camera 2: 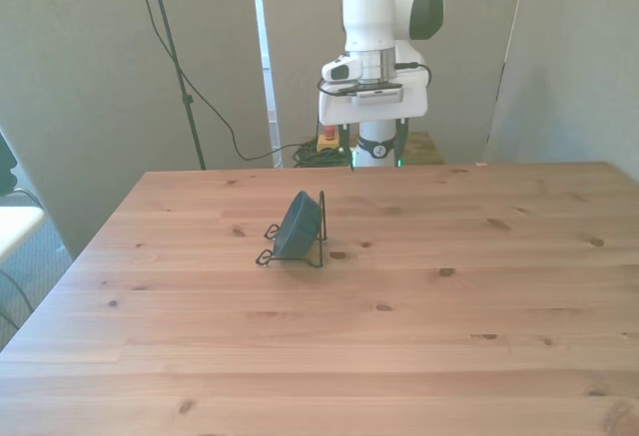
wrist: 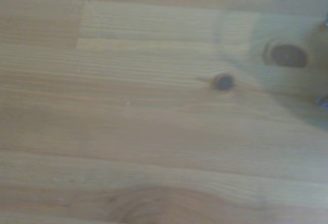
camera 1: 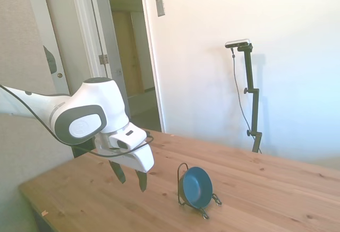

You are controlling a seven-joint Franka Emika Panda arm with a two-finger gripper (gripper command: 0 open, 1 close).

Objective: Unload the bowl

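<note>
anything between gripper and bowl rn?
No: only bare table between the open gripper and the bowl standing in its wire rack, clearest in the side view.

Thin black wire rack [camera 1: 183,187] upright mid-table, knotty wooden table [camera 2: 419,336], open doorway [camera 1: 130,57] beyond far left corner, grey wall plate [camera 1: 160,6] beside it

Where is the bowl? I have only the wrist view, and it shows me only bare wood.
Observer: The bowl stands on its edge in a black wire rack, apart from the claw, toward the front view's left of it.
Operator: Is the claw open?
Observer: Yes. In the side view its fingers are apart and hold nothing.
Operator: Which way does the hollow side face?
Observer: Away from the claw; the rack's upright loop is behind the bowl.
</note>
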